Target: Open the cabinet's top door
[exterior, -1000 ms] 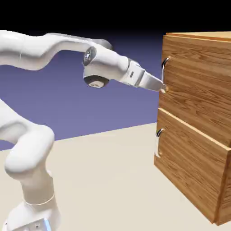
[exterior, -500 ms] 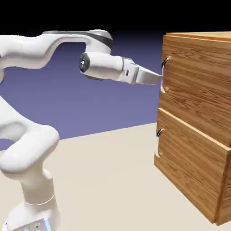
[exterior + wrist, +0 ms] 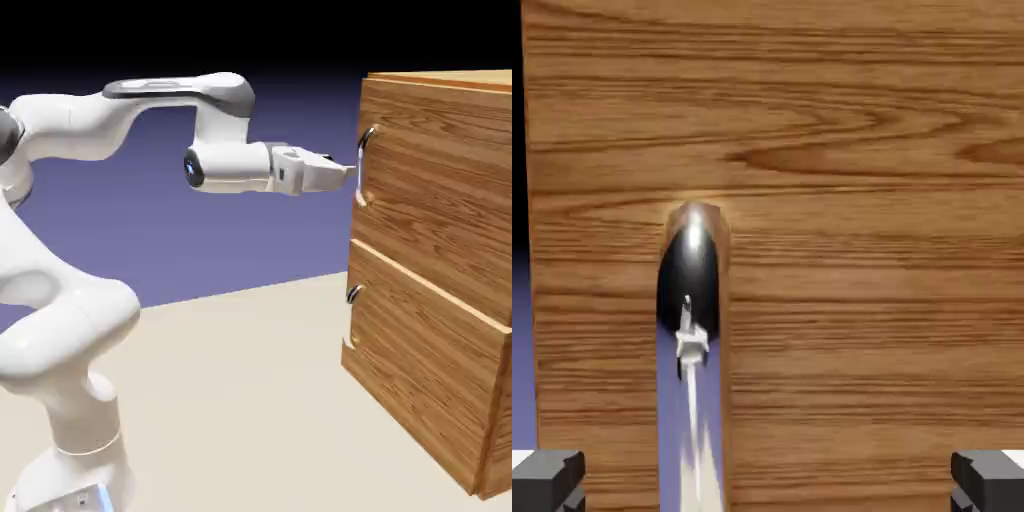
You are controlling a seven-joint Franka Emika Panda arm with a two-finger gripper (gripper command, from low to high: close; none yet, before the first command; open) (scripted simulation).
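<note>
cabinet (image 3: 440, 270): I see warm brown wood, wavy dark grain
top door (image 3: 812, 180): same brown grain
handle (image 3: 692, 270): I read mirror silver
fingers (image 3: 547, 478): dark grey
arm (image 3: 70, 330): white
bench (image 3: 240, 400): pale beige
backdrop (image 3: 200, 240): blue-violet

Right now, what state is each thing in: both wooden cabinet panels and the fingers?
Upper brown wood-grain door: shut, its silver handle ungrasped.
Lower matching wood panel: shut.
Grey fingers: spread open, empty, level with the upper handle, just short of it.
</note>
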